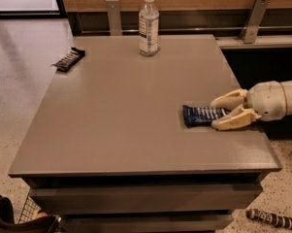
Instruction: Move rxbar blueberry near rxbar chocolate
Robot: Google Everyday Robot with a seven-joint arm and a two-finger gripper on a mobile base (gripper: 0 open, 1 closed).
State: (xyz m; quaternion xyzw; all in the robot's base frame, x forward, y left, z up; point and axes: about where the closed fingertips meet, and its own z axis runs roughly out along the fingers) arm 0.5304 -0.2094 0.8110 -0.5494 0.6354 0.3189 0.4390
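The rxbar blueberry (202, 115), a dark blue wrapper with white lettering, lies flat on the grey table (121, 115) near its right edge. My gripper (217, 114) reaches in from the right, with its two cream fingers closed against the far and near sides of the bar's right end. The bar still rests on the tabletop. The rxbar chocolate (69, 59), in a black-brown wrapper, lies at the table's far left corner, well away from the gripper.
A clear water bottle (149, 25) stands upright at the table's back centre. A black-and-white striped stick (271, 219) lies on the floor at the lower right. A dark object and wire basket (14, 218) sit at the lower left. Metal posts stand behind the table.
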